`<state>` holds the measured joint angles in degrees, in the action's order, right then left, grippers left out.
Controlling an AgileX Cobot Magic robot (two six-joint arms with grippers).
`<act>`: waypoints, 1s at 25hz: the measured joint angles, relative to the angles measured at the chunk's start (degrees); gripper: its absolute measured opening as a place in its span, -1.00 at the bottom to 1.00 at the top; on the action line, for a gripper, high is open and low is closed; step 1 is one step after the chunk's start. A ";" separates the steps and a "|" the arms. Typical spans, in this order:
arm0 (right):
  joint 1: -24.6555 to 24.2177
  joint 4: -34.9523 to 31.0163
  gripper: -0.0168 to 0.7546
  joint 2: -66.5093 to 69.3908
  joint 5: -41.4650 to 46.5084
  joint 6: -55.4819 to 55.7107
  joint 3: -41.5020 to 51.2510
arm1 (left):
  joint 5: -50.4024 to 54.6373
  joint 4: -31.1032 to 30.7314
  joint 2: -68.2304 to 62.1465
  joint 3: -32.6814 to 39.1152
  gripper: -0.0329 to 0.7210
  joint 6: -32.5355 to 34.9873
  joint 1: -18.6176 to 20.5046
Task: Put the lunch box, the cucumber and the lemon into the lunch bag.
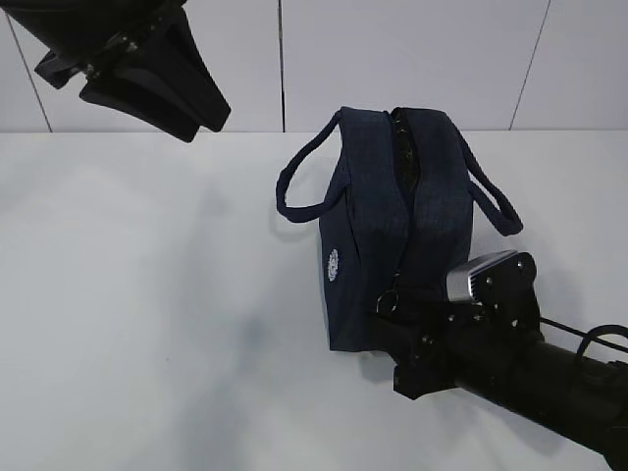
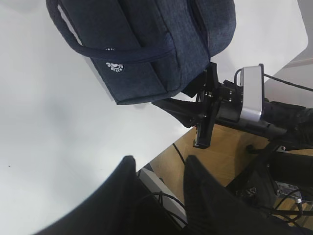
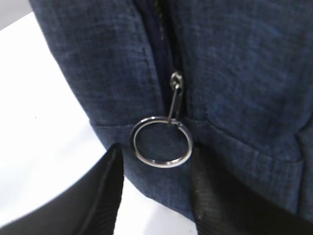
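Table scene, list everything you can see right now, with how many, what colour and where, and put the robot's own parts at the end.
lunch bag: one, dark navy, standing on the table right of centre, top zipper looks open along its length.
loop handles: two, dark navy, one on each long side of the bag.
ring pull: one, silver metal, hanging from the zipper slider at the bag's near end.
round logo: one, white, on the bag's left side panel.
table: one, white, otherwise bare in these views.
left gripper: one, black, raised at upper left, jaws apart, holding nothing.
right gripper: one, black, at the bag's near end, jaws open either side of the ring, not gripping it.
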<state>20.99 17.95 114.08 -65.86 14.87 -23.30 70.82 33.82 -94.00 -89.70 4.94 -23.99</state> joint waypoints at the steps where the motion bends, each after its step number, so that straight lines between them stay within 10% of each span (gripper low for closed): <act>1: 0.00 -0.11 -0.03 0.00 0.00 0.00 0.00 | 0.00 0.10 0.00 0.00 -0.28 0.00 0.00; 25: 0.00 -0.22 -0.25 0.00 0.00 0.27 -1.11 | 0.00 0.47 0.00 0.00 -0.28 0.00 0.00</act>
<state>20.99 17.73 114.08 -65.86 15.14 -24.41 70.82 34.28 -94.00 -89.70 4.94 -23.99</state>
